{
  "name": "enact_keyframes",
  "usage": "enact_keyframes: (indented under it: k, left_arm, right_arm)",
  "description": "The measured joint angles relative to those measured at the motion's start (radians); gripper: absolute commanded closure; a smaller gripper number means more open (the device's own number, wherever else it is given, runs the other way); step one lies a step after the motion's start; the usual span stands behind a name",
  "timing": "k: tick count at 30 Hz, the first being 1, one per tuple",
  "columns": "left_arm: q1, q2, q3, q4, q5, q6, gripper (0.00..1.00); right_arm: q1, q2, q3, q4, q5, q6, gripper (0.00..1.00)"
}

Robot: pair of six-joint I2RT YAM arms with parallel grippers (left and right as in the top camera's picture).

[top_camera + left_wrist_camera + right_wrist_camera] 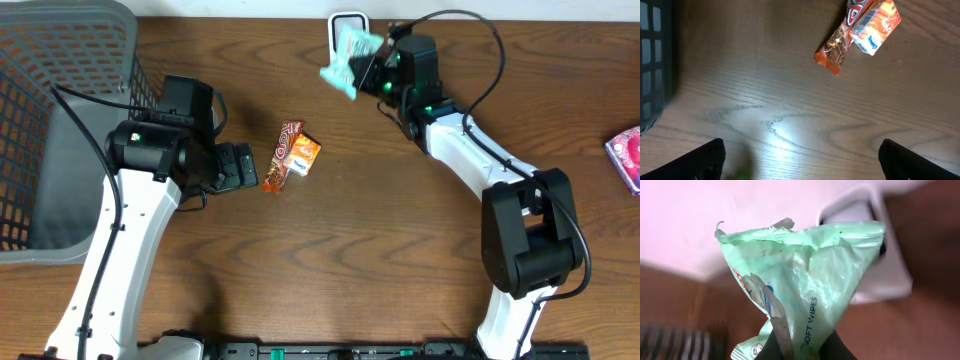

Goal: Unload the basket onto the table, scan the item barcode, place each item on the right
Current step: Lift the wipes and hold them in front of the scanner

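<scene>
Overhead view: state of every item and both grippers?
wipes pack: lifted, held in front of scanner.
scanner: standing at far edge of table, partly behind wipes pack.
right gripper: shut on wipes pack.
left gripper: open, holding nothing, above bare wood.
snack bar: lying flat, touching carton.
carton: lying on its side.
pink pack: lying at right edge.

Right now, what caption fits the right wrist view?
Right claw holds a green wipes pack in front of the white scanner.
</scene>
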Motion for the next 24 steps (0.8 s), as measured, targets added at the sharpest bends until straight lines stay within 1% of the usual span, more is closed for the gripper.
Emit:
enact_keyframes:
  k: [2, 6, 10, 14, 18, 24]
  left_arm:
    - [0.000, 0.000, 0.000, 0.000, 0.000, 0.000, 0.02]
    - [0.000, 0.000, 0.000, 0.000, 0.000, 0.000, 0.02]
    - [0.000, 0.000, 0.000, 0.001, 0.000, 0.000, 0.02]
    - [0.000, 0.000, 0.000, 0.000, 0.000, 0.000, 0.02]
    - [0.000, 0.000, 0.000, 0.000, 0.000, 0.000, 0.02]
    - [0.000, 0.000, 0.000, 0.000, 0.000, 0.000, 0.02]
  right_arm:
    - [0.008, 0.000, 0.001, 0.046, 0.064, 0.025, 0.99]
    - [0.016, 0.008, 0.024, 0.074, 0.132, 0.064, 0.99]
    - [0.015, 0.077, 0.156, 0.052, 0.167, 0.080, 0.99]
    - [0.015, 0.182, 0.327, -0.068, 0.177, 0.101, 0.99]
    - [0.008, 0.302, 0.495, -0.217, 0.145, 0.116, 0.99]
    - [-0.019, 0.343, 0.557, -0.367, 0.109, 0.095, 0.99]
